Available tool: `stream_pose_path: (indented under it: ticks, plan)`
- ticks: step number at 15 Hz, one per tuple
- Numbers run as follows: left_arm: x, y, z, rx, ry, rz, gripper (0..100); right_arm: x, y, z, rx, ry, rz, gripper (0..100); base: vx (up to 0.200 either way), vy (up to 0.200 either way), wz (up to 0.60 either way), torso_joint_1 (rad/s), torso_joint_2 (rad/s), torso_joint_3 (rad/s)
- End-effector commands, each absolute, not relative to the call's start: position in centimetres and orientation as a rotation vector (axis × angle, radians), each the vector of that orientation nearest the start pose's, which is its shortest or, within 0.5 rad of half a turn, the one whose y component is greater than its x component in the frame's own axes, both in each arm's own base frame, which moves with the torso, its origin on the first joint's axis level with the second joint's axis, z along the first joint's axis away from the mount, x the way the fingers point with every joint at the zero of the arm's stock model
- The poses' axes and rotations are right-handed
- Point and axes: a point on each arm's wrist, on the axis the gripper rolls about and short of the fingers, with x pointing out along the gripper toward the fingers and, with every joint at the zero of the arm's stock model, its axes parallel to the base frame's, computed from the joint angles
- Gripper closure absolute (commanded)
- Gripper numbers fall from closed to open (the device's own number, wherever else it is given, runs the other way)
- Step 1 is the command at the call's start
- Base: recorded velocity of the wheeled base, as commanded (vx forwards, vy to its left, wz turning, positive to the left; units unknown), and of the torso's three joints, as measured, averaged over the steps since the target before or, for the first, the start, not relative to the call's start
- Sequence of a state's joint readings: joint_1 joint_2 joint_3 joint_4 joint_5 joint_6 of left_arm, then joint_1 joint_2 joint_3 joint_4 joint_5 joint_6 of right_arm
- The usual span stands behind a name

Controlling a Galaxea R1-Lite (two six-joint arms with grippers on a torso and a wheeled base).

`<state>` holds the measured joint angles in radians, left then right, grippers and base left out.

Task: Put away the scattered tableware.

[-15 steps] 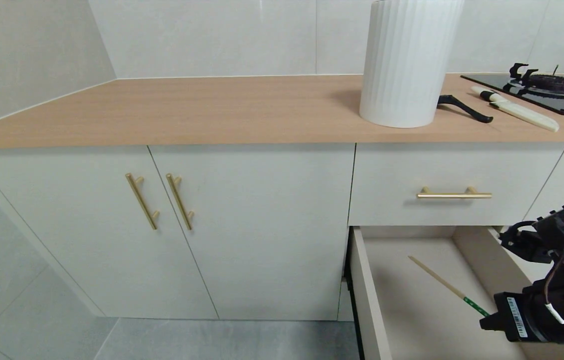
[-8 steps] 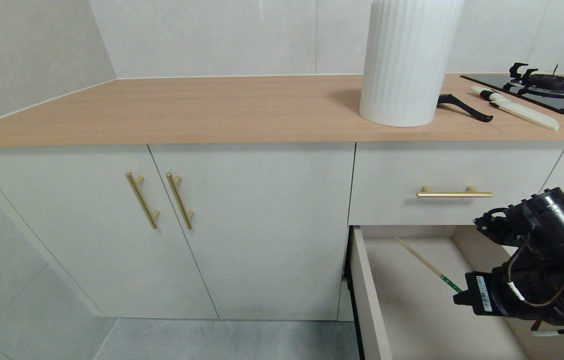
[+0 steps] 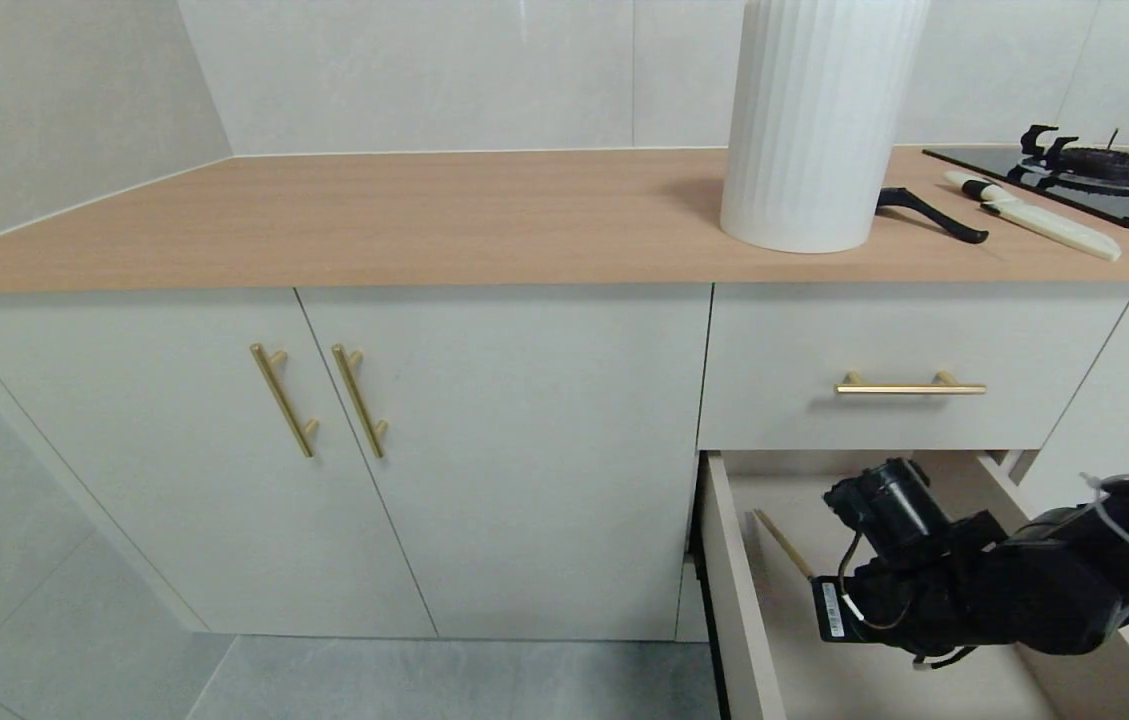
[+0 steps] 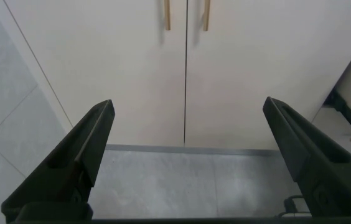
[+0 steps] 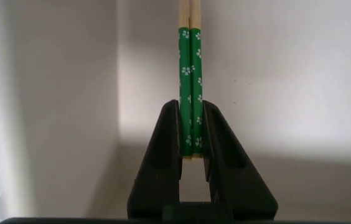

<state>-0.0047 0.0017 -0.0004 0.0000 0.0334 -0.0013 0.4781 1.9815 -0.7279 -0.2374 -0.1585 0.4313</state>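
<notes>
Down in the open drawer under the bench, my right pincer is clenched on the green-ended chopsticks, so I'd lower them flat onto the drawer floor before letting go, tips clear of the wall.

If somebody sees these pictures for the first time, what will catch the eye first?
First comes the right tool, shut on a pair of green-patterned chopsticks and low inside the open drawer under the counter. Next is the tall white ribbed container standing on that counter, with a pale knife lying farther to its right.
</notes>
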Motion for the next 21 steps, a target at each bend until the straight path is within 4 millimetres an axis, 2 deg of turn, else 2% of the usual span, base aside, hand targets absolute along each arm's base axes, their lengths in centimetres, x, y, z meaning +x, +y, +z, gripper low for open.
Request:
stream_pose_path:
  ticks: [1,6,13,14,18,19,20,21]
  plan:
    - [-2.3,0.1,7.6,-0.002,0.002,0.029,0,26.7,13.5,1.0,0.039,1.086,0.052,100,0.0,0.0,0.0,0.0,0.0,0.0]
    - [-2.3,0.1,7.6,-0.001,0.003,0.029,0,27.3,13.8,-2.3,0.022,1.107,0.038,100,0.0,0.0,0.0,0.0,0.0,0.0]
    - [-2.3,0.1,7.6,-0.001,0.003,0.029,0,27.7,13.9,-2.5,0.032,1.061,0.028,100,0.0,0.0,0.0,0.0,0.0,0.0]
    - [-2.3,0.1,7.6,-0.002,0.002,0.029,0,27.6,13.8,-2.5,0.029,1.061,0.025,0,0.0,0.0,0.0,0.0,0.0,0.0]
    - [-2.3,0.1,7.6,-0.001,0.003,0.031,0,27.6,13.8,-2.2,0.031,1.049,0.023,0,0.0,0.0,0.0,0.0,0.0,0.0]
    - [-2.3,0.1,7.6,-0.001,0.003,0.031,0,27.6,13.8,-1.3,0.032,1.019,0.013,0,0.0,0.0,0.0,0.0,0.0,0.0]
    - [-2.3,0.1,7.6,-0.002,0.002,0.031,0,27.1,13.5,0.4,0.038,0.971,0.004,0,0.0,0.0,0.0,0.0,0.0,0.0]
    - [-2.3,0.1,7.6,-0.002,0.002,0.029,0,26.3,13.0,3.0,0.058,0.911,0.023,0,0.0,0.0,0.0,0.0,0.0,0.0]
